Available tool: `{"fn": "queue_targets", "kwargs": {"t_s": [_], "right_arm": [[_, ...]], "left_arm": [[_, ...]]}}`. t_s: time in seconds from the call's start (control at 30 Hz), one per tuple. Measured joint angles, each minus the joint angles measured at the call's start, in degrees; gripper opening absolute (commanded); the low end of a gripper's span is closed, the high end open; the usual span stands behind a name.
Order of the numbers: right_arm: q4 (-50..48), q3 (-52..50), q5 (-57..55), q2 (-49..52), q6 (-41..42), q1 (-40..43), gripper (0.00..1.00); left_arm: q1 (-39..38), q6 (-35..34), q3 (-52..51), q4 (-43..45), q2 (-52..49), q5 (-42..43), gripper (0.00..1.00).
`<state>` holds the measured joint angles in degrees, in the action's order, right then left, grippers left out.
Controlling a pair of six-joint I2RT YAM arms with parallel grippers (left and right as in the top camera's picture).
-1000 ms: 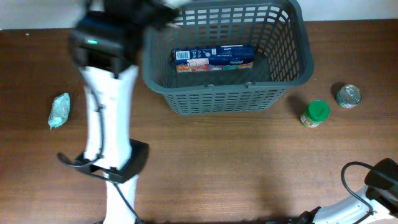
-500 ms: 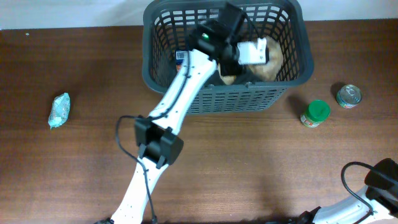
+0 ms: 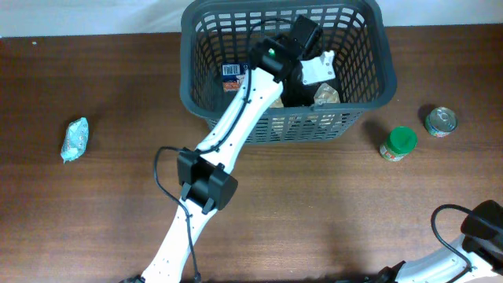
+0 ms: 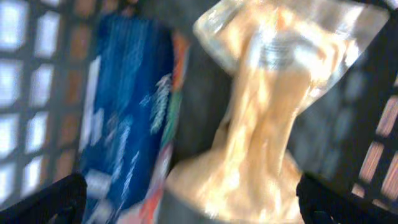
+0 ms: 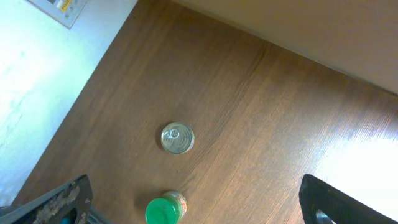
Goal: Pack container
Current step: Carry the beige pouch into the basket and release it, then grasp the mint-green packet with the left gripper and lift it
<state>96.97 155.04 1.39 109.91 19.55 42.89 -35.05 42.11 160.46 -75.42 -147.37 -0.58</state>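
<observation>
Overhead, the tan bag [image 3: 326, 94], held higher before, is seen lowered into the container [image 3: 369, 94] at the tabletop's [image 3: 314, 204] far edge; in the left wrist view the left jaws are parted above it, so it is judged released; in the right wrist view the right jaws are parted, with the tin can [image 5: 177, 137] and green-lidded jar [image 5: 163, 210] left unpacked.

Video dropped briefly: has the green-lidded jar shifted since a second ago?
No. The green-lidded jar stands in the same spot as before, just left of the tin can and right of the basket.
</observation>
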Motion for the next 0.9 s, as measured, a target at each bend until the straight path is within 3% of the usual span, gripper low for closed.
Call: {"fn": "queue_targets", "kwargs": {"t_s": [0.17,0.33,0.43,0.53,0.67,0.9], "right_arm": [[0.0,0.0,0.0,0.0,0.0,0.0,0.99],[0.0,0.0,0.0,0.0,0.0,0.0,0.99],[0.0,0.0,0.0,0.0,0.0,0.0,0.99],[0.0,0.0,0.0,0.0,0.0,0.0,0.99],[0.0,0.0,0.0,0.0,0.0,0.0,0.99],[0.0,0.0,0.0,0.0,0.0,0.0,0.99]], "left_arm": [[6.9,-1.5,0.1,-4.3,12.9,-4.3,0.99],[19.8,-4.7,1.1,-8.4,26.5,-5.5,0.99],[31.6,-12.1,2.3,-15.7,32.7,-6.1,0.99],[39.3,-19.5,-1.6,-20.5,31.7,-5.4,0.99],[48.6,-25.8,-13.1,-20.1,28.4,-5.3,0.99],[59.1,-29.6,-34.6,-7.2,19.2,-5.2,0.99]]}}
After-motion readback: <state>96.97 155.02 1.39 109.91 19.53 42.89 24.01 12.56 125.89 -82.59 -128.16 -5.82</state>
